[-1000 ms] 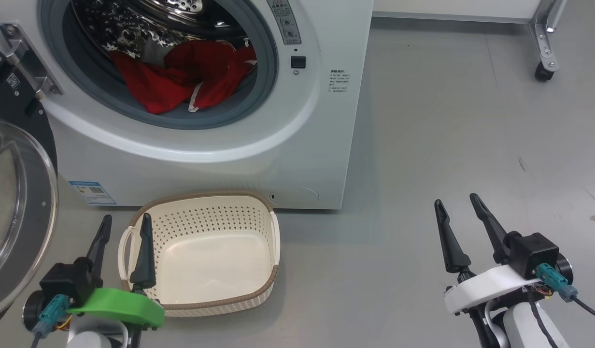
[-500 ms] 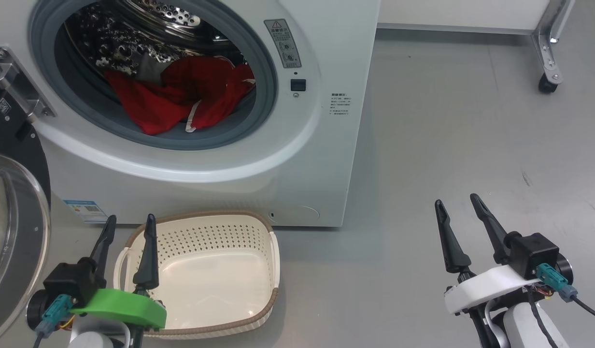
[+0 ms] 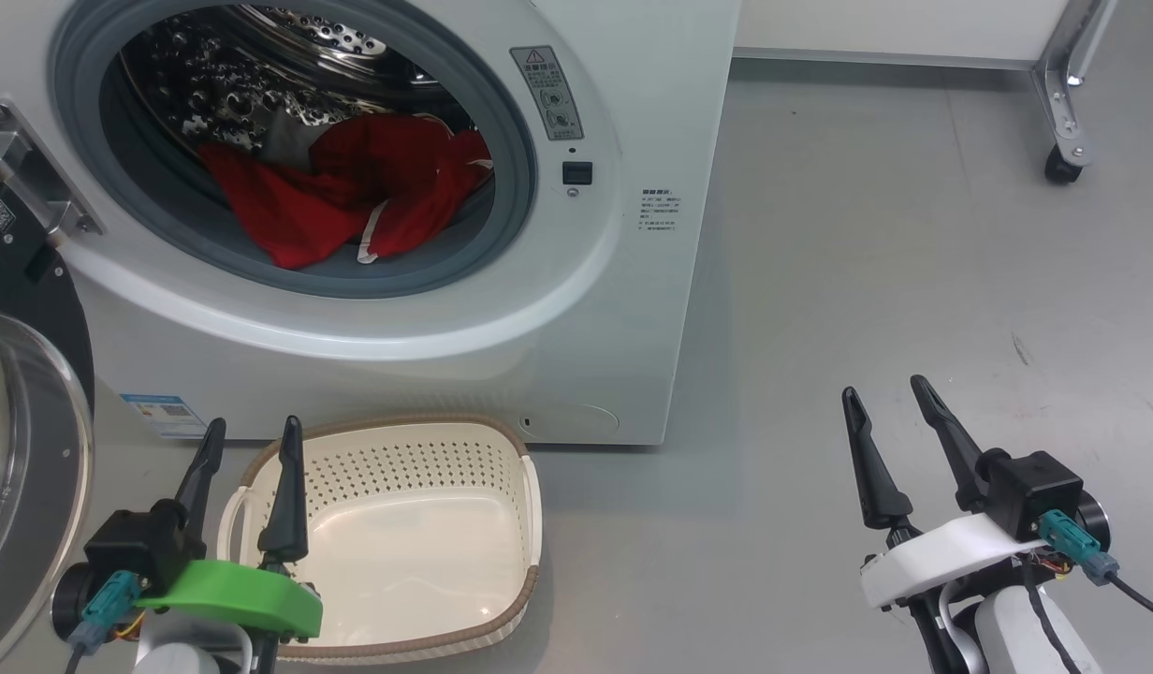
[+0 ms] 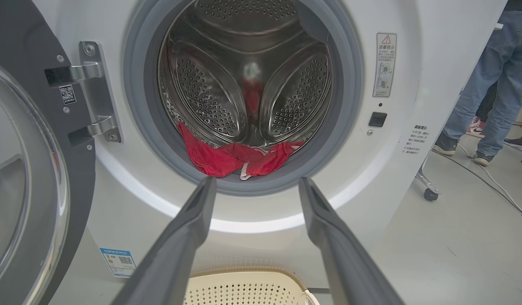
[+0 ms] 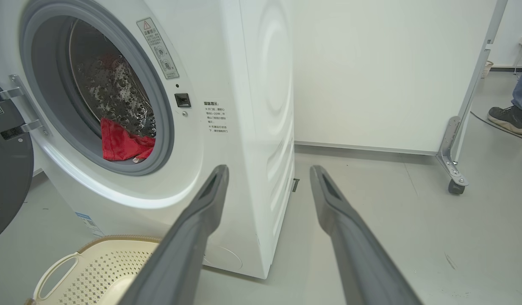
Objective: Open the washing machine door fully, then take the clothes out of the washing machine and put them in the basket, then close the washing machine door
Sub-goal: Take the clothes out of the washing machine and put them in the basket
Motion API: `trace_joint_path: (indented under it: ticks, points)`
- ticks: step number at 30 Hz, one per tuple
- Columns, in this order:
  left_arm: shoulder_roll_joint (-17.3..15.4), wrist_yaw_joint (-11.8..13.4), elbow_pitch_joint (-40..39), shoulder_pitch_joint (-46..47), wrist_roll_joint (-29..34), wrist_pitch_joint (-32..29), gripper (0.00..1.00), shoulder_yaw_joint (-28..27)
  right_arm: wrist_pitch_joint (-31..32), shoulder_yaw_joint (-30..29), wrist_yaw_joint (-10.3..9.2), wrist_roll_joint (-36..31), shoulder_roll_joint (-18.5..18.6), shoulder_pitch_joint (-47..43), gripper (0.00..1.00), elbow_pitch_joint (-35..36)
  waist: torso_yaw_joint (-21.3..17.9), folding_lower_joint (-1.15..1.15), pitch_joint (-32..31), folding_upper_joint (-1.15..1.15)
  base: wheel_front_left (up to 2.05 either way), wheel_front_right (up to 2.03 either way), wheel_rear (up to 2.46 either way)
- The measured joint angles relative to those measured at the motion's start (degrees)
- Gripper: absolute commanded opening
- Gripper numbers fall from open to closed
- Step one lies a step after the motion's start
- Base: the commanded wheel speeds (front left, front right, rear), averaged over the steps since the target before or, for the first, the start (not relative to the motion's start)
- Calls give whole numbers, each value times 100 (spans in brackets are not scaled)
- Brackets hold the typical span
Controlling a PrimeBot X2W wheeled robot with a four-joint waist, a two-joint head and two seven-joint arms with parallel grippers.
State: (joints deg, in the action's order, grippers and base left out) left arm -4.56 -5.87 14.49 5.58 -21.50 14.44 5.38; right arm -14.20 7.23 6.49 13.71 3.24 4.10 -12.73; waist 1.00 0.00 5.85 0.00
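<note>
Head camera shifted, clothes (image 3: 342, 201) well beyond left gripper (image 3: 254, 426)

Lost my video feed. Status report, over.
Claws open, empty: left claw, right claw. The washing machine door wide open; clothes in the washing machine; basket empty below. Nothing blocking the opening.

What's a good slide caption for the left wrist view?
Open left gripper faces the washing machine: door wide open, red clothes in the steel drum, cream basket below.
</note>
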Motion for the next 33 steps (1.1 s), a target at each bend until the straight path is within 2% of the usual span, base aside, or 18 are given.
trace_joint_path:
  ticks: [22, 33]
  points:
    - [3, -5, 41, 0, 0, 0, 100, -38, 0, 24, 1, -22, -3, -1, 100, 2, -3, 0, 48, 0, 0, 0, 0]
    - [-56, 79, -54, 4, 46, -26, 100, -178, 0, 123, 10, -35, -7, 6, 100, 115, -89, 0, 442, 0, 0, 0, 0]
